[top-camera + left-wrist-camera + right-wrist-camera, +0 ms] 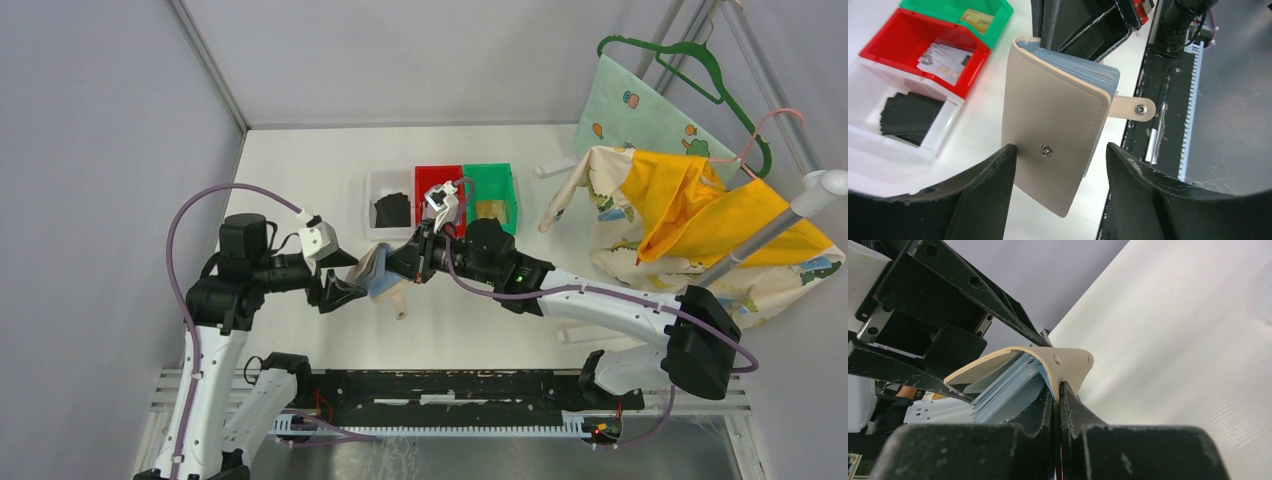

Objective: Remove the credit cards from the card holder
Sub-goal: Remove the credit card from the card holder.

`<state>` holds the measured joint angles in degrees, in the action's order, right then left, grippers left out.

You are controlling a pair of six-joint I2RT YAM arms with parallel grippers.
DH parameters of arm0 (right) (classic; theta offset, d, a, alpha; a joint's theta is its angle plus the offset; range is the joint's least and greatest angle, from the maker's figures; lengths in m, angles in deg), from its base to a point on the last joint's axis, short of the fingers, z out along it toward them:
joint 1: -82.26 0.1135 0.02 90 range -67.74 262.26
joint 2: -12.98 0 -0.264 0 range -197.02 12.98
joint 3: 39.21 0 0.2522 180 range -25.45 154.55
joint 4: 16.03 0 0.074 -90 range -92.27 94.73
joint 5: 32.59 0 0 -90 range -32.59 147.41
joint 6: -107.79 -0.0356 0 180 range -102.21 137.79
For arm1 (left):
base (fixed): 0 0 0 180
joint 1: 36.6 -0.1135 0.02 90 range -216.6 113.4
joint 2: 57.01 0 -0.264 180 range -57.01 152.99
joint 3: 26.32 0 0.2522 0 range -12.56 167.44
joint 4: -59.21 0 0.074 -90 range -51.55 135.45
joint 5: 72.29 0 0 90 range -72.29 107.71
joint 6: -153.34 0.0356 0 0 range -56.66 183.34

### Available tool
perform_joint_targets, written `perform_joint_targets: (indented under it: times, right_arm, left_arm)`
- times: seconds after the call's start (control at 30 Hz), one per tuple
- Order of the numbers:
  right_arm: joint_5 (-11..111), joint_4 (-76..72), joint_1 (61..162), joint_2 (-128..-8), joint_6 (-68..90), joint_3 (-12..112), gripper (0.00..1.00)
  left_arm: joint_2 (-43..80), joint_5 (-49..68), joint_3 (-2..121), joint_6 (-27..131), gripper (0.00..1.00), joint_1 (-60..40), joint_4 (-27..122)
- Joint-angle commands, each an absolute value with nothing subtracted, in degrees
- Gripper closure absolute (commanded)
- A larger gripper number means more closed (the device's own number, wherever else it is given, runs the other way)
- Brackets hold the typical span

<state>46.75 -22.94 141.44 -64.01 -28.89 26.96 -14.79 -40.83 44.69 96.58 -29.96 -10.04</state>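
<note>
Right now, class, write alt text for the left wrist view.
A beige card holder, pinched at its far edge by the right jaws, sits between the open left jaws. Beyond, a red bin, a green bin and a white bin hold cards.

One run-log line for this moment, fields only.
right gripper: shut on card holder | left gripper: open, straddling card holder | black cards: white bin | grey cards: red bin | gold card: green bin
</note>
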Motion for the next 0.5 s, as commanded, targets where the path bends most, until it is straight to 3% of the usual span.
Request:
perform_joint_targets:
  times: [0.0,0.27,0.47]
  right_arm:
    - [46.5,-28.5,141.8,-63.1,-29.8,30.5,1.00]
    - [45.6,-29.1,141.8,-63.7,-30.3,31.3,1.00]
    - [45.8,-28.9,141.9,-64.1,-30.4,31.5,1.00]
  left_arm:
    - [-15.7,-40.2,46.4,93.3,0.30,-29.7,-4.0]
    - [-15.3,-39.5,45.8,90.1,0.32,-29.7,-1.5]
    - [-15.4,-42.4,45.2,92.9,0.26,-29.7,-5.4]
